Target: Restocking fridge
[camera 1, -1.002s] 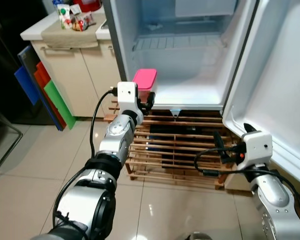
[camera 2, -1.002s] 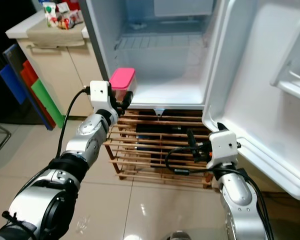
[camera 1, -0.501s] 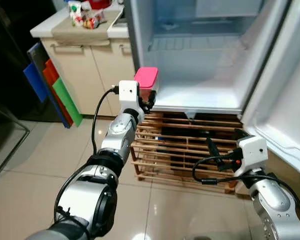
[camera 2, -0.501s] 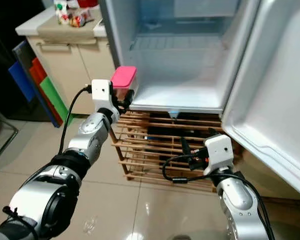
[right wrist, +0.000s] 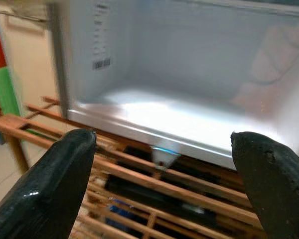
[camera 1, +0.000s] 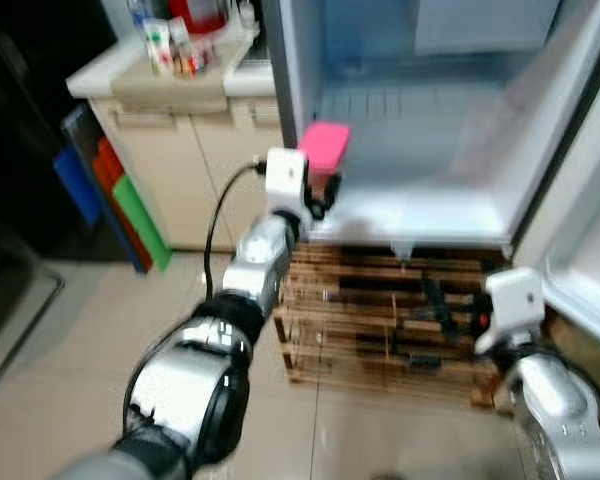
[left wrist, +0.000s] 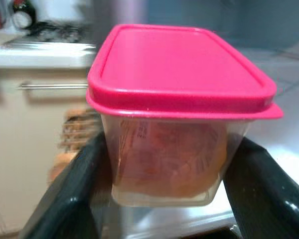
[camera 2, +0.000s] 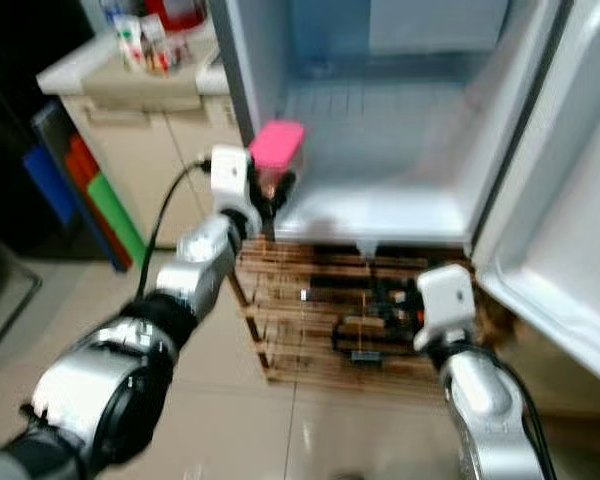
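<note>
Left wrist view: left end effector (left wrist: 164, 199) clamps the pink-lidded container (left wrist: 174, 119) upright, seemingly for shelving in the fridge (camera 1: 430, 200); right end effector (right wrist: 164, 169) gapes empty.

glossy beige tiled floor (camera 1: 70, 370), cream cabinet (camera 1: 180, 170)

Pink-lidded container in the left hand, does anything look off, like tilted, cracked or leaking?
Nothing stands out. The clear plastic container with the pink lid sits level between the left hand's fingers, lid seated all round, no spill visible.
</note>
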{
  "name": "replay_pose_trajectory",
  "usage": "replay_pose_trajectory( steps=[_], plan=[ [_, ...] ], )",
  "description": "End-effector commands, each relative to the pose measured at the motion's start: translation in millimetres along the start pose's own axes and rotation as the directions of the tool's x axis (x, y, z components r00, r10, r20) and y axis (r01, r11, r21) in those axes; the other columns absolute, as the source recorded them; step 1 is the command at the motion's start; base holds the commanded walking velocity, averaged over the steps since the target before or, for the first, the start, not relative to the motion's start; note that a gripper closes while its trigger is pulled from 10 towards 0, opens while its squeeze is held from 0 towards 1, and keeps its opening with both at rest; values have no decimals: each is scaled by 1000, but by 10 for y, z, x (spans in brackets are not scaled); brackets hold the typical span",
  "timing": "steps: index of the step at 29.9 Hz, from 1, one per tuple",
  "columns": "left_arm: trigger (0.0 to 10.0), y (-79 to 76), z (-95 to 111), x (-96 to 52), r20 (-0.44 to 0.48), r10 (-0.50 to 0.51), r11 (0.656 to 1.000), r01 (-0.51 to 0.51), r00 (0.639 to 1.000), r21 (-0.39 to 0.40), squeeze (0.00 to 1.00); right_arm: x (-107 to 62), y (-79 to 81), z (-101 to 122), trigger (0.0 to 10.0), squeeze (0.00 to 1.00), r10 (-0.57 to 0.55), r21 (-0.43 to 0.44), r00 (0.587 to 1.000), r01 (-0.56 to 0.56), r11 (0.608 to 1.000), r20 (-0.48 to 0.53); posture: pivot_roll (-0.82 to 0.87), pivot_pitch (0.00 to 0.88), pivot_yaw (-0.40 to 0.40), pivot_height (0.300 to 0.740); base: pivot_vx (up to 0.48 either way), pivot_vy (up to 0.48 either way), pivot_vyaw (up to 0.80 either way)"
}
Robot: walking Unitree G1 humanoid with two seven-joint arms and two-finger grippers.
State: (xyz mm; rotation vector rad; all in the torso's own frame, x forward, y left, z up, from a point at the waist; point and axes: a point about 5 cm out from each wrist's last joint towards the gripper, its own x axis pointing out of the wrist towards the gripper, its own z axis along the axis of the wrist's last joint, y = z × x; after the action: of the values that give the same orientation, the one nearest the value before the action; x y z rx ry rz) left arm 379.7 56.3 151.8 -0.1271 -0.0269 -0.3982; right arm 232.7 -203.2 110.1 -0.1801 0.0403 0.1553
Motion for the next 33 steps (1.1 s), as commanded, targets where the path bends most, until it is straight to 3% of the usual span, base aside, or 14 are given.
replay_pose_trajectory(
  steps=[1,8,23,33],
  plan=[
    [10000,44,-20,-35,6,10,1000,-10,1000,0,0,-5,-1,4,10000,0,-5,12,1000,5,1000,3,-258,0,106,740,0,0,0],
    [10000,17,-87,-44,-21,19,1000,-19,1000,12,0,37,48,38,10000,0,13,3,1000,-13,1000,20,-253,0,103,740,0,0,0],
    [10000,12,-143,-74,-37,20,1000,-21,999,-19,0,42,35,20,10000,0,-43,9,999,42,999,22,-255,0,109,740,0,0,-778],
    [10000,-34,-113,-20,-50,23,1000,-24,998,-14,0,41,31,63,10000,0,-37,0,999,37,999,38,-269,0,108,740,0,0,-458]
  ],
)
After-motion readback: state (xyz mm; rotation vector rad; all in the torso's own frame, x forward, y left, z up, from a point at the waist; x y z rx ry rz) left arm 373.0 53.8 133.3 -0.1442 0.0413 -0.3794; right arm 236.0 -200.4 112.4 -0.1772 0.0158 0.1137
